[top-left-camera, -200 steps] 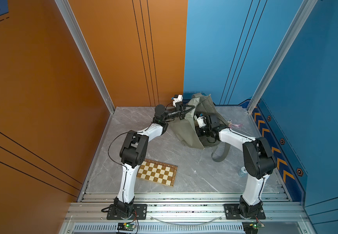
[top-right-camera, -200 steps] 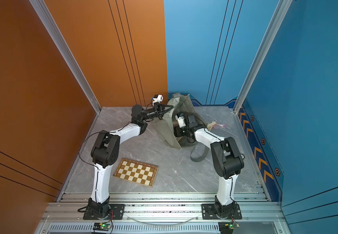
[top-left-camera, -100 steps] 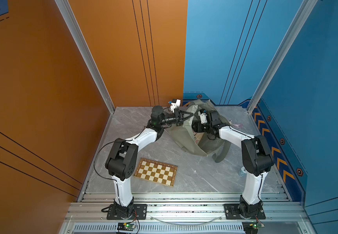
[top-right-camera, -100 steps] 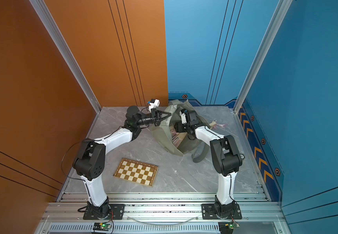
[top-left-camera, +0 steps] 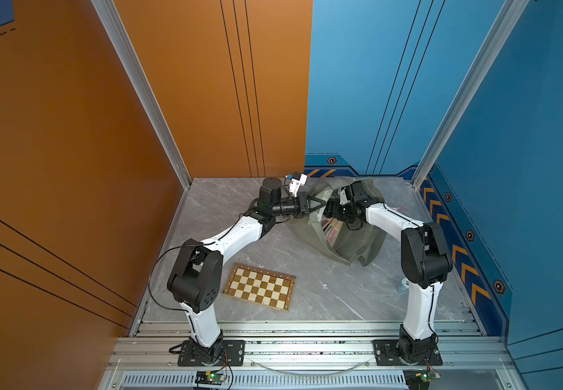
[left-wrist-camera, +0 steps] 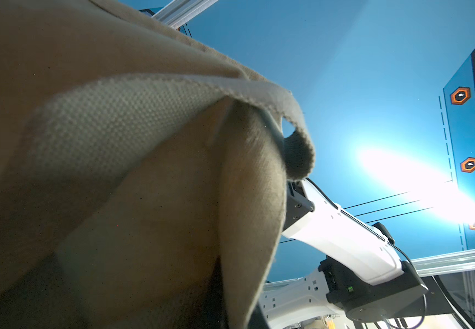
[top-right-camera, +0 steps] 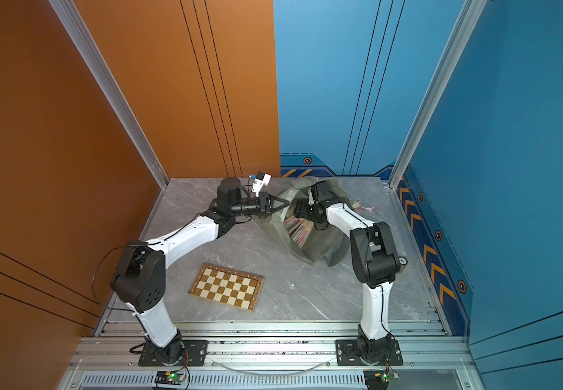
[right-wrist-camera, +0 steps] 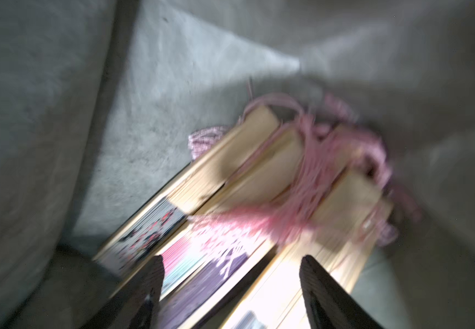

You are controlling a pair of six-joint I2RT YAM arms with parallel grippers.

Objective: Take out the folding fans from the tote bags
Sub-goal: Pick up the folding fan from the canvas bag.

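Your left gripper (top-left-camera: 322, 202) is pinched tight on the rim of the tote bag (top-left-camera: 357, 246), holding that edge up off the table (top-left-camera: 324, 297) so the mouth gapes. Its fingers point level and sideways toward your other arm. Behind them the wrist is bent, the white forearm slopes down and back to a raised black elbow, and the upper link drops to the base on the near rail. In the left wrist view you see olive fabric and a strap on the left, and the blue wall and your other arm on the right.

Your right gripper (right-wrist-camera: 232, 259) is inside the bag mouth with its two dark fingers (right-wrist-camera: 148, 284) spread wide and nothing clamped between them. It hangs over the folding fans (right-wrist-camera: 259, 185), which lie side by side in a bundle on the bag's floor, pink tassels tangled over their bamboo ends; that view is blurred. In both top views the right wrist dips into the opening, the forearm runs back to a high elbow, and the upper link stands nearly upright over its base.

One more fan (top-right-camera: 364, 207) lies on the table beyond your right forearm. A chessboard (top-left-camera: 259, 287) lies flat nearer you, well apart from the bag.
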